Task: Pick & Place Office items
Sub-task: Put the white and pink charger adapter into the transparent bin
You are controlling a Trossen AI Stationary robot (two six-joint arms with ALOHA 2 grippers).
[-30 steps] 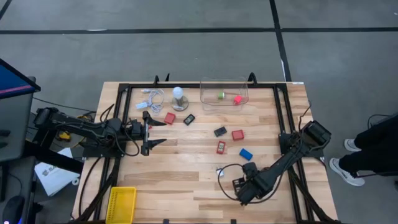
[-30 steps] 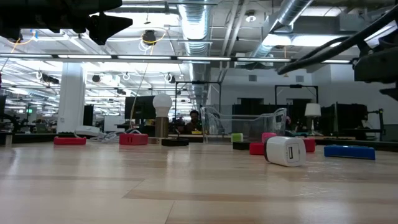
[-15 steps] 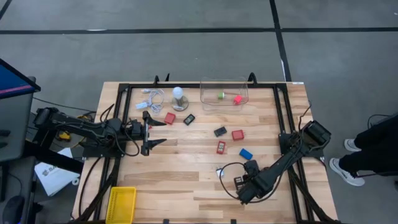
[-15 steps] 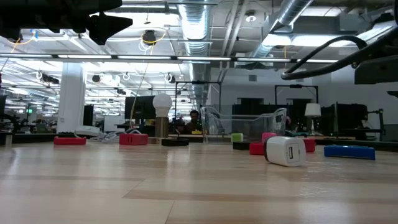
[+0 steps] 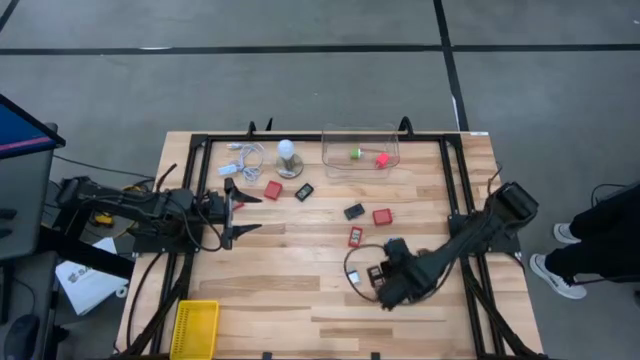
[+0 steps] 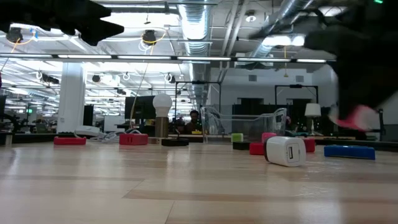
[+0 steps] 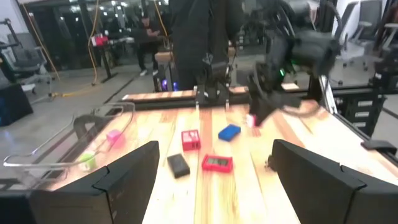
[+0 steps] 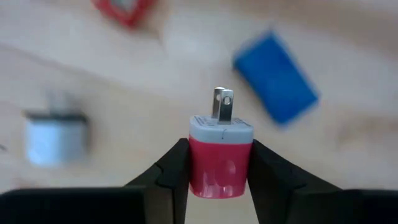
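Your right gripper point(image 8: 214, 163) is clamped on a pink plug point(image 8: 221, 155): a rounded glossy block with a grey cap and two metal prongs, lifted off the wooden table point(image 5: 290, 290). Just beyond the plug lie a blue slab point(image 8: 275, 78) and a white cube adapter point(image 8: 55, 137). Farther from it sits a clear bin point(image 5: 360, 150) holding two small pieces. Your left gripper point(image 5: 240, 205) hangs spread wide, well apart from the plug.
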